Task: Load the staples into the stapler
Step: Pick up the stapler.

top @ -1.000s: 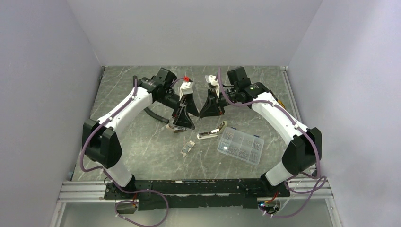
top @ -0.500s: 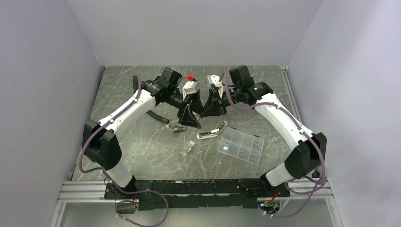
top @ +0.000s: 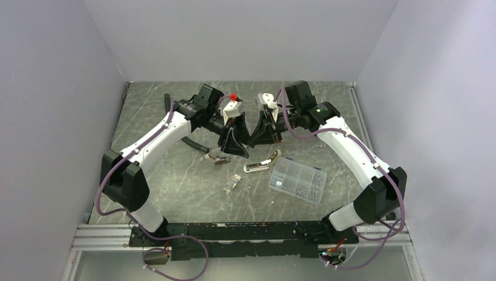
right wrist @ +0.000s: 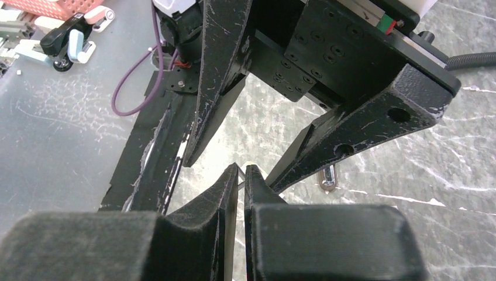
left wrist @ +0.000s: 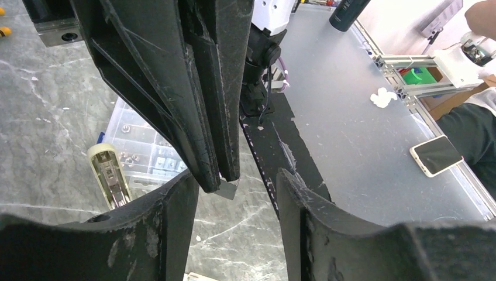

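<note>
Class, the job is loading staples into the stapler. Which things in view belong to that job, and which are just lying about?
Belongs to the job:
stapler
silver strip, likely staples, in the shut right pincer
open left pincer, facing it

Lying about:
clear compartment box
black hose
small metal bit
small grey piece, too small to identify

Only the tip of the strip (left wrist: 229,187) shows below the right gripper (left wrist: 221,175), whose fingers cover much of the box (left wrist: 146,153); the stapler (left wrist: 109,174) ends behind the left gripper (left wrist: 237,173)
</note>
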Controlling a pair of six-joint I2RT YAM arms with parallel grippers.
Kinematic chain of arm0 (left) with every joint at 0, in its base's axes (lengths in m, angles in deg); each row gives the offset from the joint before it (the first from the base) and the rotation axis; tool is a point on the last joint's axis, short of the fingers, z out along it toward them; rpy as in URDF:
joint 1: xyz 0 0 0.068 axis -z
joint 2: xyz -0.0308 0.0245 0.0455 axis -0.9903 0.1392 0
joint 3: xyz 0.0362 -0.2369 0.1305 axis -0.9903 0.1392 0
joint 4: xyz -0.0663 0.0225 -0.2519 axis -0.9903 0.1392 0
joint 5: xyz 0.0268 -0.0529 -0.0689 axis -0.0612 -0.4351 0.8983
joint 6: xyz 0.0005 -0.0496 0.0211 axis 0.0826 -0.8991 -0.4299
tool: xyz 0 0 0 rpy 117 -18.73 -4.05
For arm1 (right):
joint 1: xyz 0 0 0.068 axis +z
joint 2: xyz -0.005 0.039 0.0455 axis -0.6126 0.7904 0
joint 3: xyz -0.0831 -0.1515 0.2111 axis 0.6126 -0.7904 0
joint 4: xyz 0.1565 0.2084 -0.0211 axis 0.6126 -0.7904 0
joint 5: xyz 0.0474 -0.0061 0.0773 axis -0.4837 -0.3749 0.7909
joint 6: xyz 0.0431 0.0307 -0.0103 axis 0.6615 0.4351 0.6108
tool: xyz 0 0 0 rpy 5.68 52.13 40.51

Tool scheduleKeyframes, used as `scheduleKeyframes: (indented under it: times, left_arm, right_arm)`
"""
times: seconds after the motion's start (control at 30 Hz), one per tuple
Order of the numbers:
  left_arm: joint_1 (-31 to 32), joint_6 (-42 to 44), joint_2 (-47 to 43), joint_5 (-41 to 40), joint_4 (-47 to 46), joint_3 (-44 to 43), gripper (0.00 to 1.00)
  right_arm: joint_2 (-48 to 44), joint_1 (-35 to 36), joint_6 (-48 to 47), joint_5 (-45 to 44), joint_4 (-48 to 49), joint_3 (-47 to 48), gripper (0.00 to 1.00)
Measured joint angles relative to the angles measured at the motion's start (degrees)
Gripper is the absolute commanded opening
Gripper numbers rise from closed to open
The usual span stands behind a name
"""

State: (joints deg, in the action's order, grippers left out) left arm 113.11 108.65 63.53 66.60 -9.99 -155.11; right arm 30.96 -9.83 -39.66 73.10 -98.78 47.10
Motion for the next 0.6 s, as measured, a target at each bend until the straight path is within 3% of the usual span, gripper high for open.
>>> scheduleKeyframes:
  times: [0.6]
  left_arm:
    - [0.0, 0.7, 0.0, 0.2, 1.0, 0.0, 0.54]
  right_arm:
    - [0.0, 0.0, -0.8, 1.0, -1.0, 0.0, 0.00]
